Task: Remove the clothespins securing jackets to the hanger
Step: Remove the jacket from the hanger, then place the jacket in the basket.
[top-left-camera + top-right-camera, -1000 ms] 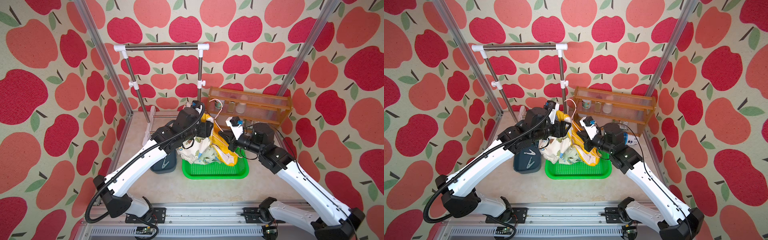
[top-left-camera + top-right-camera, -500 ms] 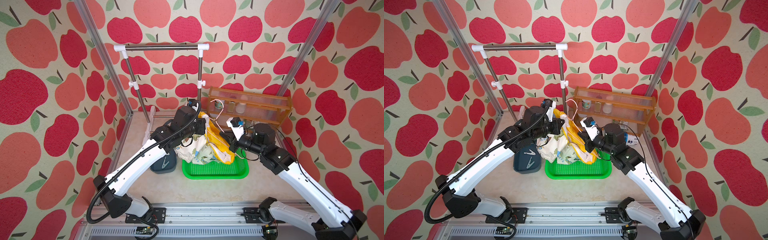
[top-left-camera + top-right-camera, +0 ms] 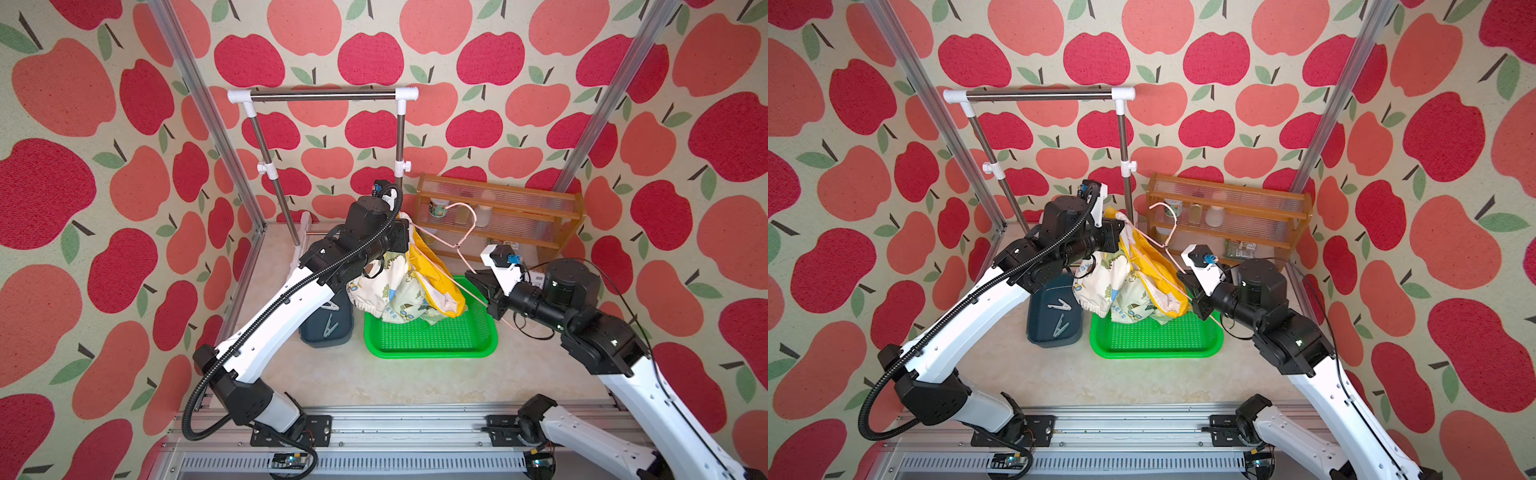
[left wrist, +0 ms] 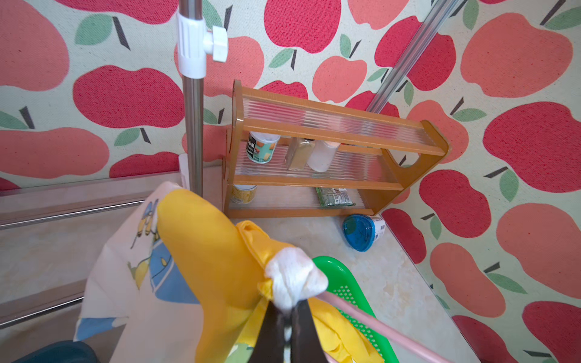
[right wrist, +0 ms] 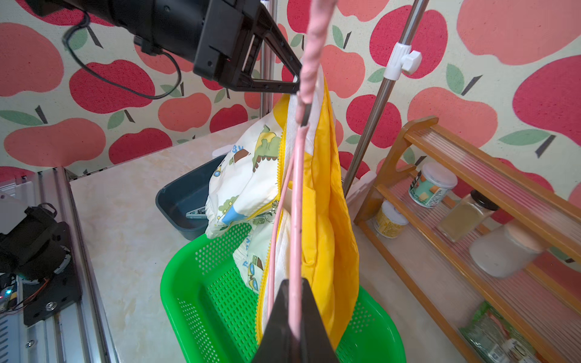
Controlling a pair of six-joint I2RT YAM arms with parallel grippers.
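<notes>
Two clothespins point(image 3: 1059, 307), seemingly, in dark bin point(image 3: 1047, 337)

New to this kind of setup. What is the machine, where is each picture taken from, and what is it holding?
Two white-and-black robot arms with pincer grippers work over a table. Two pictures look down on the whole scene from one overhead camera pair; the other two come from a camera on each arm's wrist. The left gripper is shut on a white edge of the jacket; the right gripper is shut on the pink hanger, holding both up over a green tray. Two clothespins lie in a dark bin beside it. Behind stand a steel rack and a wooden shelf.
</notes>
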